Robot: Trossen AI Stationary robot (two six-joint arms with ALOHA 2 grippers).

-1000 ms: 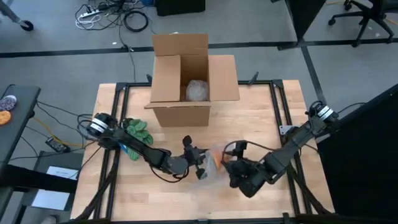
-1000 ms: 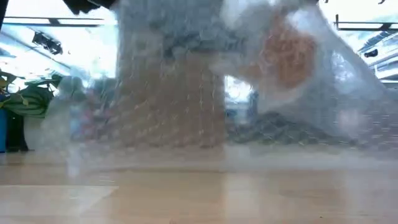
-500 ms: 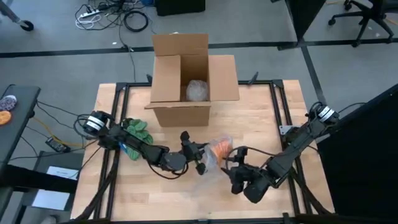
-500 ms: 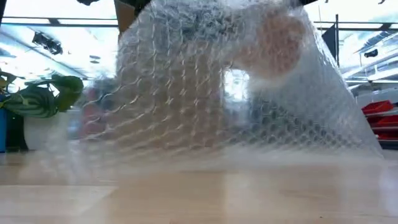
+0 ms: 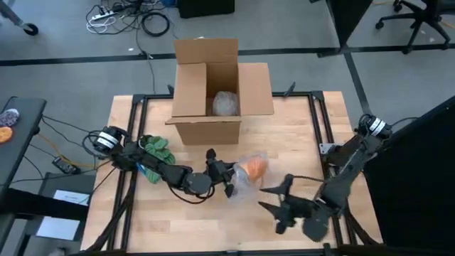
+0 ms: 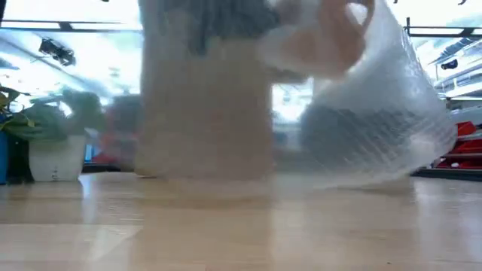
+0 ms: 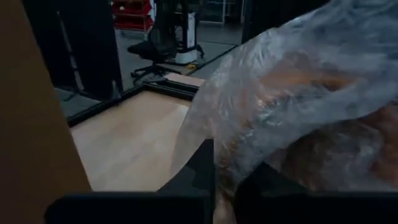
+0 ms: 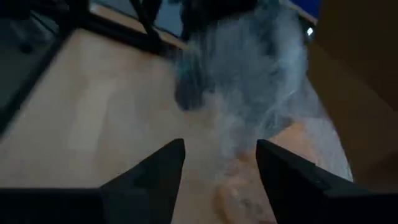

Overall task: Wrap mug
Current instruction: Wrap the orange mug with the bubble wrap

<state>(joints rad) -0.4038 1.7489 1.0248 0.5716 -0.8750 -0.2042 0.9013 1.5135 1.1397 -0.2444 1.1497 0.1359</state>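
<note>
Nearest the table's front edge, the right gripper [image 5: 274,200] hangs over bare wood with its two fingers [image 8: 151,176] spread wide and nothing between them; it sits apart from the bundle, toward the right front corner of the table [image 5: 298,135]. Just beyond it, above the table's middle, hangs the mug [image 5: 254,168], an orange shape showing through clear bubble wrap [image 5: 242,178] that is bunched loosely around it. The left gripper [image 5: 226,178] is at the wrap's left side, and in the left wrist view the film [image 7: 280,93] fills the space right at its fingers, so it seems to be pinching the wrap, though the fingertips themselves are hidden. In the low view the wrap [image 6: 376,128] billows up off the wood. A plant [image 5: 155,149] sits at the left edge under the left arm. Farthest back stands an open box [image 5: 213,89] with a wrapped lump [image 5: 226,103] inside.
</note>
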